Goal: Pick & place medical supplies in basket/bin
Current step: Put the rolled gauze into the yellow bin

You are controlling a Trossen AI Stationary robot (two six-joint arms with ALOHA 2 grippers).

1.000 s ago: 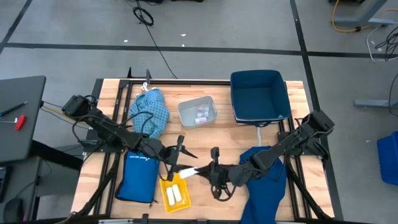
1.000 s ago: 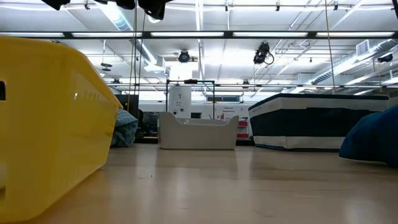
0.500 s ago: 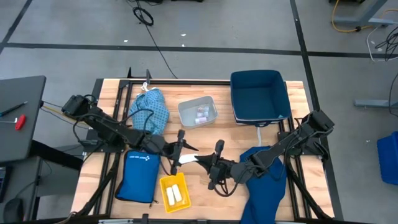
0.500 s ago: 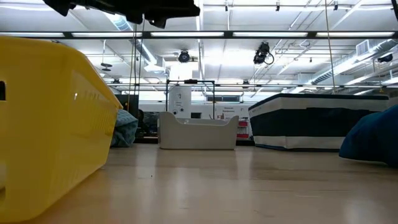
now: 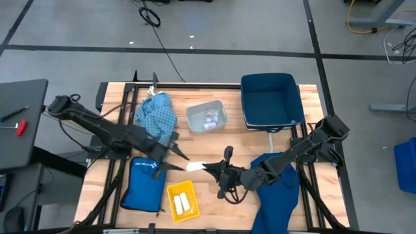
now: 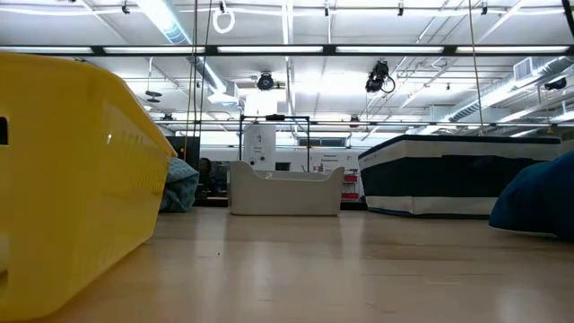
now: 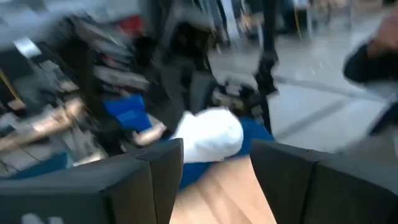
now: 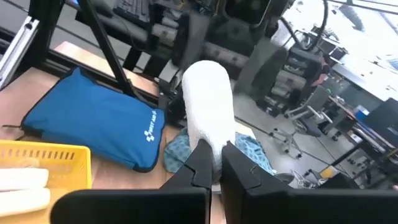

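Your right claw [image 5: 209,168] reaches high across the wooden bench [image 5: 312,97], clenched on a finger-sized white roll [image 5: 195,166]. Your left claw [image 5: 182,158] points nearly level just beside it, fingers [image 7: 149,180] spread, released.

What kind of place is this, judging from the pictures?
Probably a robotics lab or workshop: a wooden table on concrete floor, loose cables, and ceiling strip lights over equipment.

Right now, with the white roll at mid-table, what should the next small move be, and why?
Probably swing the right claw, shut on the white roll, toward the navy bin on its own side of the table. The left claw is open and apart from the roll, so only the right arm carries it, and the roll is not yet in any bin.
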